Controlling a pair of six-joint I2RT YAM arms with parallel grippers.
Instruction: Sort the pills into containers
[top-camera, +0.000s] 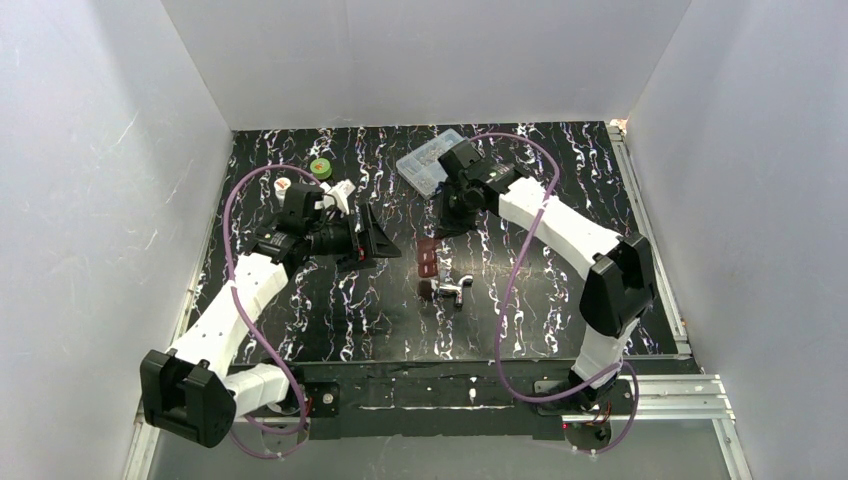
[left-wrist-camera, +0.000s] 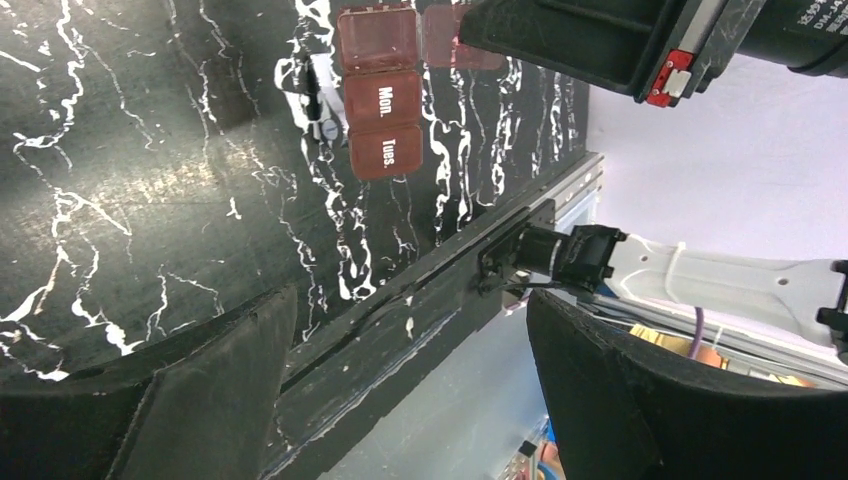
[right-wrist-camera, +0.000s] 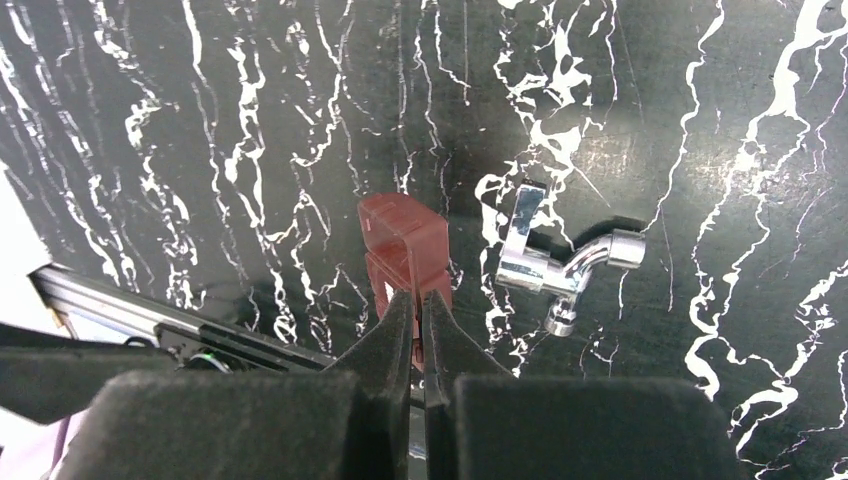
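Black tabletop with white marble veining (top-camera: 330, 310). Near its centre lies the small, flat, translucent red-brown plastic pill case (right-wrist-camera: 405, 240); its square lids bear white day labels such as "Mon." and "Tues.". Just beside it rests a shiny, bent silver metal fitting (right-wrist-camera: 560, 265). The right gripper (right-wrist-camera: 418, 295) has its dark, matte, wedge-shaped fingers pressed together, the tips at the case's far end; contact cannot be judged. The left gripper (left-wrist-camera: 410, 305) is spread wide and empty, to the case's left. A clear plastic compartment box (top-camera: 430, 160) sits at the far edge.
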